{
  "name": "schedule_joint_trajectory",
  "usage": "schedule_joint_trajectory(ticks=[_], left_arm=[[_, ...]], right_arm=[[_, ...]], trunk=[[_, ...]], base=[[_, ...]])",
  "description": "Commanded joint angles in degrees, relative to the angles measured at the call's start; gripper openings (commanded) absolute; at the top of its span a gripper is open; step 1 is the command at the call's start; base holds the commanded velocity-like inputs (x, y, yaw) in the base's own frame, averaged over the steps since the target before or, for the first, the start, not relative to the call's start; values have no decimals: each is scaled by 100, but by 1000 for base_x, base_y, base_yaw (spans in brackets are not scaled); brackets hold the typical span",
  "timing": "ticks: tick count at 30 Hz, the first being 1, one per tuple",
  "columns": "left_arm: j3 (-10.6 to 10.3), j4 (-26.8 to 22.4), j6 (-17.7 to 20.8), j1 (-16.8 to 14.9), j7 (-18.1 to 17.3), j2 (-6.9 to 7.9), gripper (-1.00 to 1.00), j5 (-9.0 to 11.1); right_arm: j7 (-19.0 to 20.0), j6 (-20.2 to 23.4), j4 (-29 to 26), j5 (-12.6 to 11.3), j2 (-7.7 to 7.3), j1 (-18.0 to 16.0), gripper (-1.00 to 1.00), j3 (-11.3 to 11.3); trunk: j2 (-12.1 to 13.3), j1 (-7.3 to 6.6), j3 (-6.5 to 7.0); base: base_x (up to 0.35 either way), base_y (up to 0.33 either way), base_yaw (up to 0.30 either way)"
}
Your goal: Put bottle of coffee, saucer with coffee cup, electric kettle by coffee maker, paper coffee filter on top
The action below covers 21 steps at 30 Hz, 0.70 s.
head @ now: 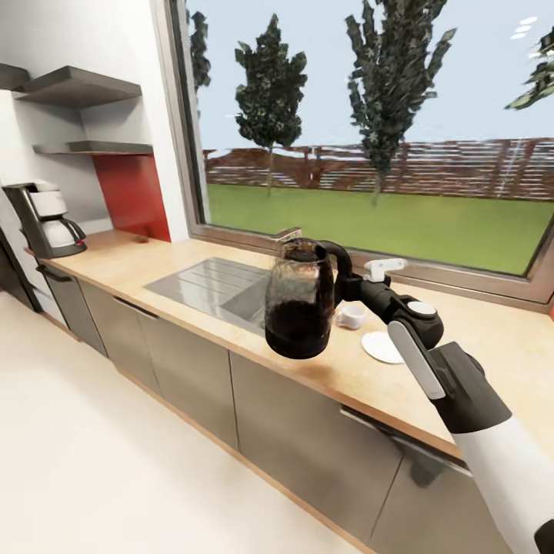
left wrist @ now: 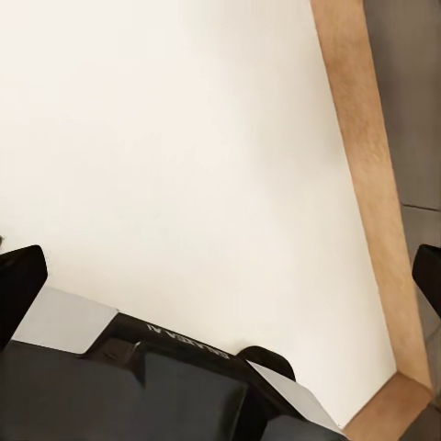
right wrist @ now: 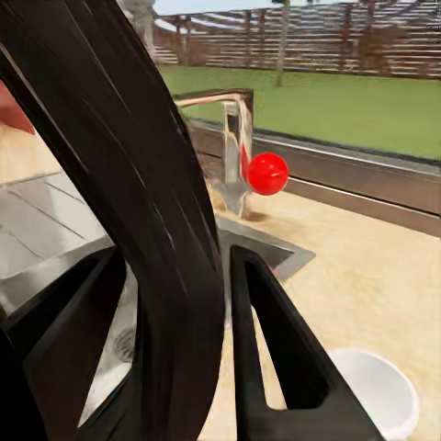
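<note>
The electric kettle (head: 298,304), clear glass with dark contents, hangs above the countertop's (head: 138,265) front edge by the sink. My right gripper (head: 344,283) is shut on its black handle (right wrist: 138,184), with a finger (right wrist: 276,358) on each side. The white coffee cup (head: 352,314) (right wrist: 377,390) and the saucer (head: 382,346) rest apart on the wood just beyond my right arm. The coffee maker (head: 48,219) stands at the counter's far left end. My left gripper (left wrist: 220,276) is open over the pale floor, nothing between its fingers (left wrist: 18,280).
A steel sink (head: 215,285) with a faucet (right wrist: 234,138) and a red ball (right wrist: 267,173) lies behind the kettle. Two grey wall shelves (head: 77,86) hang above the coffee maker. A small dark object (head: 141,239) sits by the red panel. Grey cabinets (head: 185,369) front the open floor.
</note>
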Motion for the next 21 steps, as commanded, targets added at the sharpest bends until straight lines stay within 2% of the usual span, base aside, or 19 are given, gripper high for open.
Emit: schedule_joint_trajectory(ticks=[1,9,21], left_arm=[[-32,8,-9,-6,-19,1,100,32],[-24,8,-9,-6,-19,3,100,34],[-20,12,-2,-6,-19,14,100,33]], right_arm=[[-52,12,-11,-53,-6,-6,-100,13],[-45,11,-11,-52,-2,-6,-100,17],[-32,22,-11,-54,-10,-6,-100,17]], trunk=[[-4,0,-6],[-4,0,-6],[-4,0,-6]], base=[[0,0,272],[0,0,249],[0,0,22]])
